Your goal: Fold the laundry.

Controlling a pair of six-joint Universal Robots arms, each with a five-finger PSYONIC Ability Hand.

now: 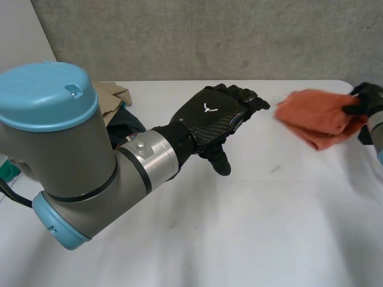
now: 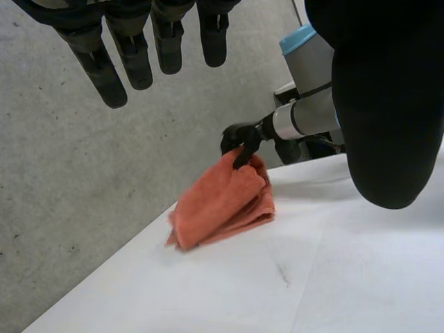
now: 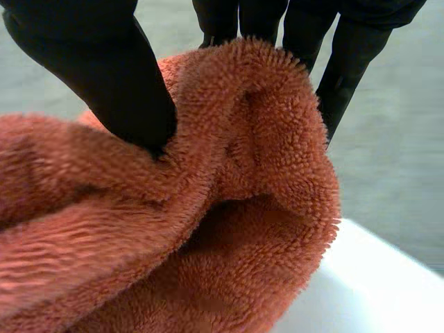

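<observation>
the orange towel [image 1: 317,116] is moving, folded, at the far right of the table [image 1: 239,239], its long axis running sideways between the two hands. the right hand [image 1: 366,98] pinches a fold at its right end between thumb and fingers. the left hand [image 1: 212,116] hovers just off its left end, fingers loosely straight, holding nothing. the towel's folded corners show at its near edge and left end.

Bright, even, diffuse light over white worktop [image 1: 251,227]. Soft faint shadow beneath orange towel [image 2: 222,201]. Mild sheen on light-blue cap [image 1: 48,95] and silver wrist ring [image 1: 149,155]. Towel folds shaded deep inside in right wrist view; grey wall [image 1: 209,36] evenly lit.
</observation>
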